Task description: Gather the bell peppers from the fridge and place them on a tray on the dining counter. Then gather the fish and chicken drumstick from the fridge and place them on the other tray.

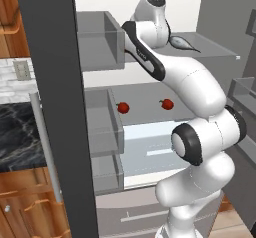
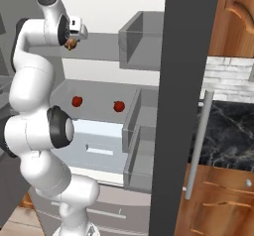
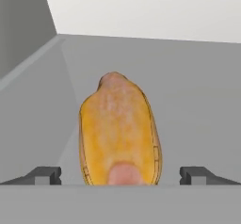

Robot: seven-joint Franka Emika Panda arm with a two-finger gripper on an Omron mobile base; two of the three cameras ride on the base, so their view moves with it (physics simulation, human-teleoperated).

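A golden chicken drumstick (image 3: 120, 131) lies on the grey upper fridge shelf (image 3: 197, 100), its pink bone end toward me. My gripper (image 3: 121, 176) is open, a fingertip well clear of the meat on each side. In the right base view the hand (image 2: 74, 31) reaches over that shelf, and a bit of the drumstick (image 2: 71, 43) shows under it. A grey fish (image 1: 182, 43) lies on the same shelf beside the arm. Two red bell peppers (image 1: 123, 107) (image 1: 168, 103) sit on the middle shelf below, also seen as one pepper (image 2: 77, 101) and another pepper (image 2: 118, 106).
The open fridge door's dark edge (image 1: 55, 107) (image 2: 181, 106) stands close to the arm, with grey door bins (image 1: 102, 37) (image 2: 141, 36) beside the shelves. A pale drawer (image 1: 150, 147) lies under the peppers. A black marble counter (image 2: 223, 131) and wooden cabinets (image 2: 218, 200) flank the fridge.
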